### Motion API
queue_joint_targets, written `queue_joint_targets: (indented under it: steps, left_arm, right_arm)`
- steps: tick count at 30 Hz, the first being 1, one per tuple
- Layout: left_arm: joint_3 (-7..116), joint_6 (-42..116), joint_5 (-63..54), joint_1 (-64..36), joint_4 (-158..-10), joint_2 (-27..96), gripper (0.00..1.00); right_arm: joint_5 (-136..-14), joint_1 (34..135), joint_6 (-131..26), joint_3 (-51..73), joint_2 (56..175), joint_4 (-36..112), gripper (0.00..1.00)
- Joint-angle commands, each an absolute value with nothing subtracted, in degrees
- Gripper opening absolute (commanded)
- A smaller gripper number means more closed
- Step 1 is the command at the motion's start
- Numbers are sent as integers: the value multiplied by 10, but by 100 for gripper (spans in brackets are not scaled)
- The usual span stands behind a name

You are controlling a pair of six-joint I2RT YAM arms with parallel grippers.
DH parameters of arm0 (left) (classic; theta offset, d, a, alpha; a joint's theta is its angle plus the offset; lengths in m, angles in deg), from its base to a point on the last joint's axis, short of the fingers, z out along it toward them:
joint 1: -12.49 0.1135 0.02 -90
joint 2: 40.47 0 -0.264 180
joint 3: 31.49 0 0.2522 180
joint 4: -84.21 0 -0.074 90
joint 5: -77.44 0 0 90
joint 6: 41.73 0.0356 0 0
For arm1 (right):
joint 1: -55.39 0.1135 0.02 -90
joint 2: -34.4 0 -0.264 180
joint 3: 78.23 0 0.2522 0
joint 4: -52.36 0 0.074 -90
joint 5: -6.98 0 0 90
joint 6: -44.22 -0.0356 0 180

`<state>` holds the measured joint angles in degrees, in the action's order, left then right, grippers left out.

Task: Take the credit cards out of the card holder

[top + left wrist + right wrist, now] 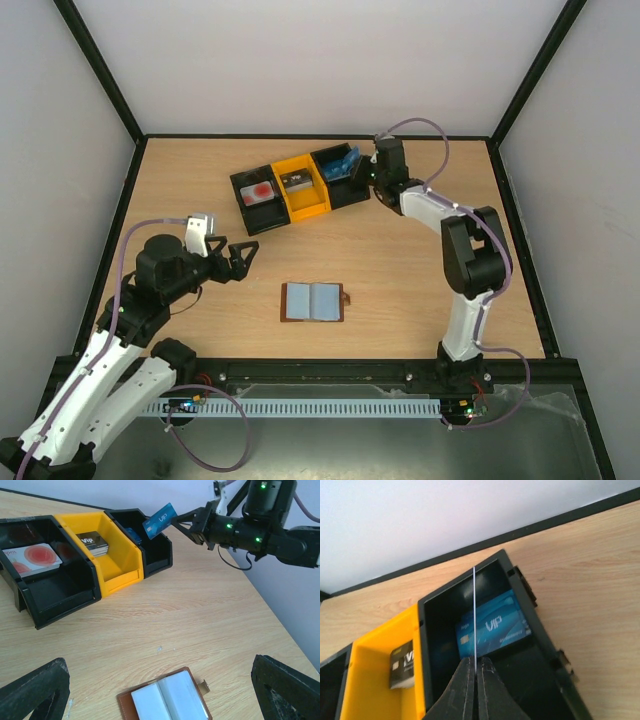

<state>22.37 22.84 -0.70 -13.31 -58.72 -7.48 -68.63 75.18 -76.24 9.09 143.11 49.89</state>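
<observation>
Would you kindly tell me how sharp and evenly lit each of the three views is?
Top external: even light, soft shadows, card holder sharp. Left wrist: the blue card in the right hand is legible, this view's own fingers dark and blurred. Right wrist: that card is edge-on, a thin bright line.

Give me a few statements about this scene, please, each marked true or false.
1. The right gripper is shut on a blue card. True.
2. The card holder lies closed. False: it lies open, flat on the table.
3. The left gripper grips the card holder. False: it is open, empty and apart from it.
4. A whitish card with a red mark lies in a black end compartment. True.
5. The yellow compartment is empty. False: a dark card lies in it.
</observation>
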Motion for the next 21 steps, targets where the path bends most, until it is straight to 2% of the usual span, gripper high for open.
queue_joint_targets:
  steps: [1,10,21]
  left_arm:
    - [220,241,-2,-131,-584,-79,100]
    - [222,243,-5,-131,-578,-64,100]
    - [223,245,-5,-131,-576,-62,100]
  right_arm:
    - [-682,746,-754,160,1483,463,2]
    - [-634,745,-783,249,1571,456,2]
    - [-610,745,-802,274,1612,469,2]
